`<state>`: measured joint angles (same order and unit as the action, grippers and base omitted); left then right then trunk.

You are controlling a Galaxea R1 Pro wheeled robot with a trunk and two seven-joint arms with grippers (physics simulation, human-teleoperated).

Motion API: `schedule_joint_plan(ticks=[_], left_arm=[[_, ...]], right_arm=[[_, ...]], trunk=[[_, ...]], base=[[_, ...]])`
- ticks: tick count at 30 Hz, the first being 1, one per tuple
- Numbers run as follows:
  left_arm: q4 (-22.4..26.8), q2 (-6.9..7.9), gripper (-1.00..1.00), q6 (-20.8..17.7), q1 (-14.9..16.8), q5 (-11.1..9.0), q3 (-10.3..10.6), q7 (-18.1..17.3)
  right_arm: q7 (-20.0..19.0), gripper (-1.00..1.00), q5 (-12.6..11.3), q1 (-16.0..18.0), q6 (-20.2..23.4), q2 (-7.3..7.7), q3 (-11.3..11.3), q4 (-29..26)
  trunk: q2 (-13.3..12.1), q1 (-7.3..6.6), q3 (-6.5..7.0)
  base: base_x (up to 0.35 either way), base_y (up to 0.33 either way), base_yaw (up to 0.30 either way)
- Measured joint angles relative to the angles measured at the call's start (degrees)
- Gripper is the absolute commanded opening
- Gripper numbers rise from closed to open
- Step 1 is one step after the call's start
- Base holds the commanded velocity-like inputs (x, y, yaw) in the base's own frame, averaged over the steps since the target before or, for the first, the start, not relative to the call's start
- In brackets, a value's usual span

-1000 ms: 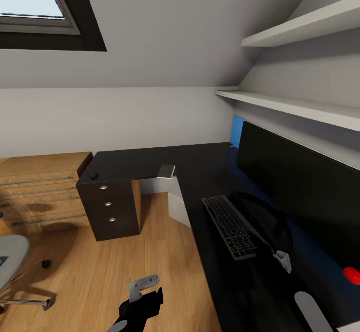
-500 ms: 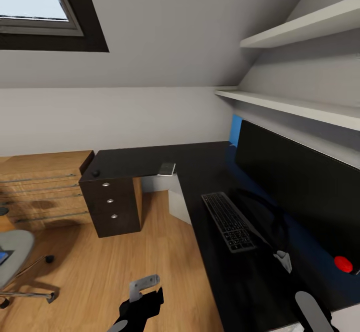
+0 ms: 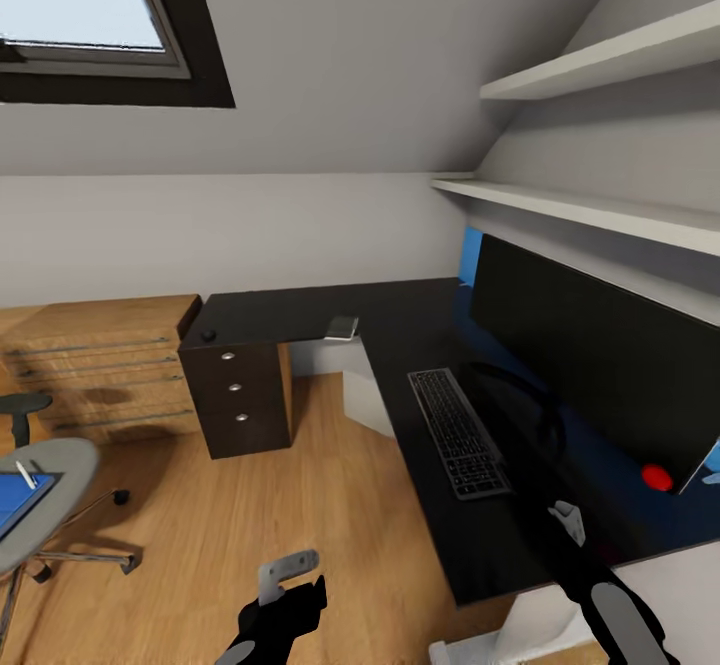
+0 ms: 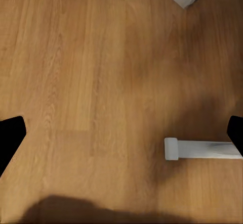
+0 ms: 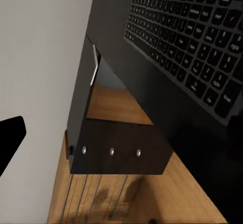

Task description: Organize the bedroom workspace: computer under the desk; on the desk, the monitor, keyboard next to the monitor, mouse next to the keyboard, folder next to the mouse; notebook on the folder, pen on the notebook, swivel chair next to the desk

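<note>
The black counter [image 3: 400,320] holds the keyboard [image 3: 458,431], and the big monitor [image 3: 590,365] stands just beside it by the wall. The mouse [image 3: 208,335] sits on the far corner, above the dark drawers [image 3: 240,400]. The chair [image 3: 45,495] is well apart, out on the wood floor [image 3: 300,505], with the blue folder [image 3: 18,501] and the pen [image 3: 27,474] on its seat. The left pincer [image 3: 285,585] hangs over the floor, wide open and holding nothing. The right pincer [image 3: 568,523] is over the counter near the keyboard; I cannot tell if it is open.
</note>
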<state>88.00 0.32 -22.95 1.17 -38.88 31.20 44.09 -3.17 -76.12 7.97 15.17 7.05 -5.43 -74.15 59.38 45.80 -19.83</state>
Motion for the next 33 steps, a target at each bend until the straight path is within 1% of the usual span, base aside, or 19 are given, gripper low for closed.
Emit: schedule_joint_plan(ticks=[5, 11, 14, 18, 19, 21, 23, 24, 28, 33], left_arm=[[0.0, 0.0, 1.0, 0.0, 0.0, 0.03, -0.02, -0.03], [-0.02, 0.03, 1.0, -0.01, 0.0, 0.02, -0.18, -0.04], [-0.01, 0.03, 1.0, -0.01, 0.0, 0.05, -0.18, -0.03], [-0.02, 0.05, 1.0, -0.01, 0.0, 0.05, -0.19, -0.03], [-0.02, 0.06, 1.0, -0.01, 0.0, 0.06, -0.2, -0.04], [-0.01, 0.05, 1.0, -0.01, 0.0, 0.06, -0.2, -0.03], [-0.02, 0.05, 1.0, -0.01, 0.0, 0.04, -0.22, -0.04], [-0.02, 0.06, 1.0, -0.01, 0.0, 0.02, -0.24, -0.04], [-0.02, 0.08, 1.0, -0.01, 0.0, -0.01, -0.34, -0.04], [-0.6, 0.06, 1.0, -0.1, 0.0, -0.22, -0.52, 0.02]], right_arm=[[-0.04, 1.0, 0.05, 0.0, -0.03, 0.0, 0.0, -0.24], [-0.01, 1.0, 0.11, -0.14, -0.09, 0.01, 0.0, -4.72], [0.04, 1.0, 0.25, -0.17, -0.12, 0.0, 0.16, -5.64], [0.1, 1.0, 0.37, -0.18, -0.16, -0.03, 1.83, -5.92], [0.19, 1.0, 0.45, -0.18, -0.23, -0.02, 3.06, -6.16], [0.32, 1.0, 0.57, -0.18, -0.28, -0.01, 4.42, -6.5], [0.43, 1.0, 0.72, -0.18, -0.1, 0.0, 6.49, -7.03], [0.46, 1.0, 0.69, -0.18, -0.07, -0.01, 7.13, -7.22], [0.66, 1.0, 0.39, -0.18, 0.1, -0.11, 8.44, -9.17], [0.48, 1.0, 0.51, -0.18, 0.08, -0.09, 8.53, -9.28]], trunk=[[0.0, -0.01, 0.0], [0.01, -0.02, 0.0], [0.0, -0.03, 0.0], [0.0, -0.03, 0.0], [0.0, -0.03, 0.0], [0.0, -0.03, 0.0], [0.0, -0.03, 0.0], [0.0, -0.03, 0.0], [0.0, -0.03, 0.0], [0.01, -0.03, 0.0]], base=[[-0.155, 0.289, 0.0], [-0.018, 0.323, 0.0], [-0.001, 0.327, 0.0], [0.0, 0.327, 0.0], [0.0, 0.328, 0.0], [0.0, 0.328, 0.0], [0.0, 0.328, 0.0], [0.0, 0.329, 0.0], [0.0, 0.329, 0.0], [0.045, 0.316, 0.0]])
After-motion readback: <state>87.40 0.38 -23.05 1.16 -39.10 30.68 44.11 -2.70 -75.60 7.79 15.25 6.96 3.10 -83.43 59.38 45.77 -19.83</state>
